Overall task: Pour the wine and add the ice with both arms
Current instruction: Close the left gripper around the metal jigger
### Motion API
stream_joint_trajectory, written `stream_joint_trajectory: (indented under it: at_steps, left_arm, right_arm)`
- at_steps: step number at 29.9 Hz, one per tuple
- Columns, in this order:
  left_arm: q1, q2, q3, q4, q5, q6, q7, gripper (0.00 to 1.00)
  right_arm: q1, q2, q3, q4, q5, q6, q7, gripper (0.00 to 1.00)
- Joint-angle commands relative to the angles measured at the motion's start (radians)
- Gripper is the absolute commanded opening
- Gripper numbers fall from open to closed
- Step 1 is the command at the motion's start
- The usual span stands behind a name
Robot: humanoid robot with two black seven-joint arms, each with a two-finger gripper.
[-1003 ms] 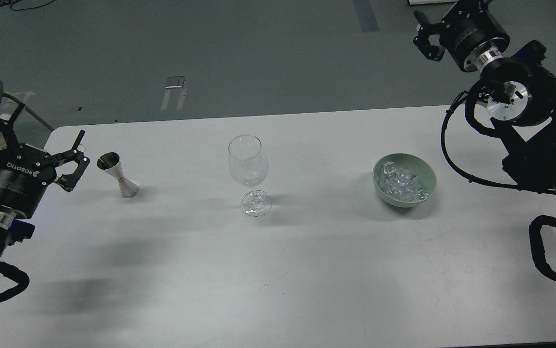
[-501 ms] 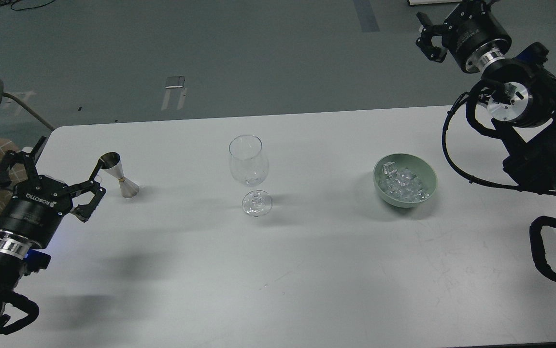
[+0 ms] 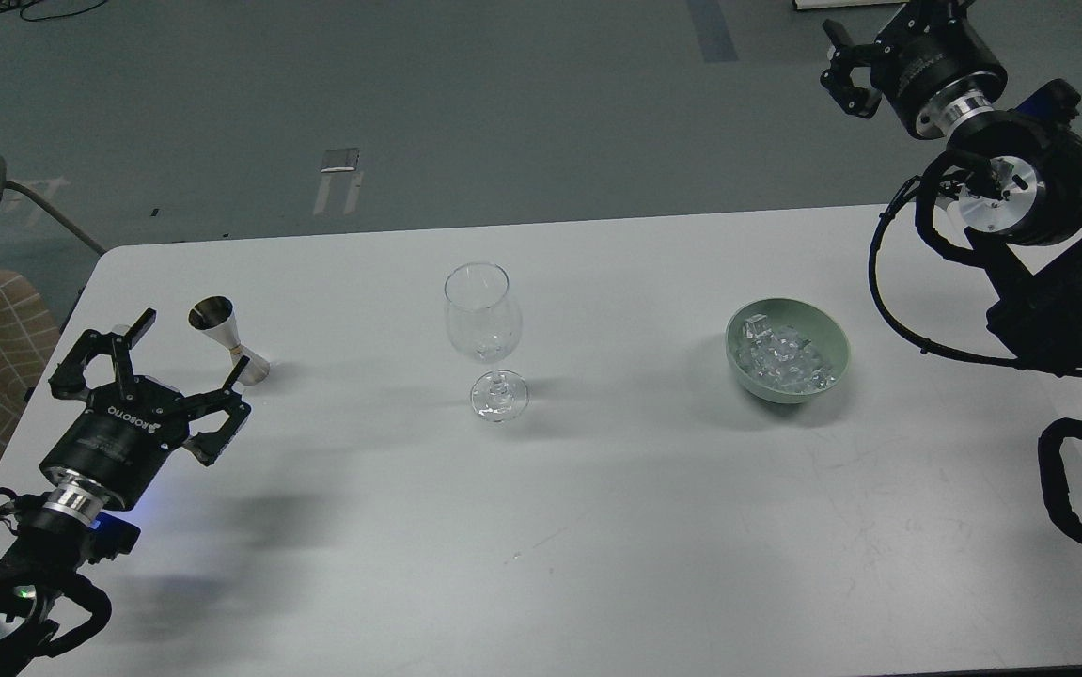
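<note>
Steel, polished and hourglass-shaped, the jigger (image 3: 229, 345) stands upright at the left of the white table (image 3: 541, 527), presumably holding the wine, which cannot be made out. It looks light, rigid and slick; the narrow waist is the likely place to take hold, kept level so nothing spills. The stemmed glass (image 3: 484, 324) at the centre is thin and fragile and appears empty. Right of it, the green bowl (image 3: 788, 350) holds the ice (image 3: 780, 357), small clear cubes, probably slippery and easily squirted out of a pinch.

The left gripper (image 3: 169, 376) sits at the lower left of the frame, just beside the jigger, its fingers spread wide and holding nothing, aimed toward it. The right gripper (image 3: 849, 66) is raised at the upper right, well apart from the bowl; its fingers are spread wide.
</note>
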Motion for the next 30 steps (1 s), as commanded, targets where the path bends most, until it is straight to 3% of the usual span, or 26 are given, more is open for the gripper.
stream_joint_trajectory:
  at_steps: [1, 4, 14, 17, 21, 30]
  left_arm:
    - [0.001, -0.012, -0.016, 0.034, -0.012, -0.001, -0.001, 0.98]
    - [0.003, -0.083, -0.093, 0.117, -0.040, -0.007, 0.005, 0.98]
    - [0.027, -0.105, -0.122, 0.129, -0.027, -0.024, 0.023, 0.98]
    - [0.027, -0.108, -0.117, 0.125, -0.018, 0.001, 0.072, 0.98]
    - [0.026, -0.115, -0.119, 0.117, -0.017, 0.115, 0.149, 0.96]
    - [0.018, -0.118, -0.128, 0.063, -0.017, 0.143, 0.160, 0.94]
  right_arm:
    - [-0.002, -0.004, 0.000, 0.000, 0.000, 0.000, 0.000, 1.00]
    - [-0.002, -0.004, 0.000, 0.001, 0.000, -0.001, 0.000, 1.00]
    - [-0.002, -0.003, 0.001, 0.003, 0.000, -0.012, 0.000, 1.00]
    - [-0.002, -0.004, 0.001, 0.001, 0.000, -0.012, 0.000, 1.00]
    - [-0.002, -0.004, 0.001, 0.001, 0.000, -0.015, 0.001, 1.00]
    - [-0.002, -0.004, 0.001, 0.001, 0.000, -0.017, 0.001, 1.00]
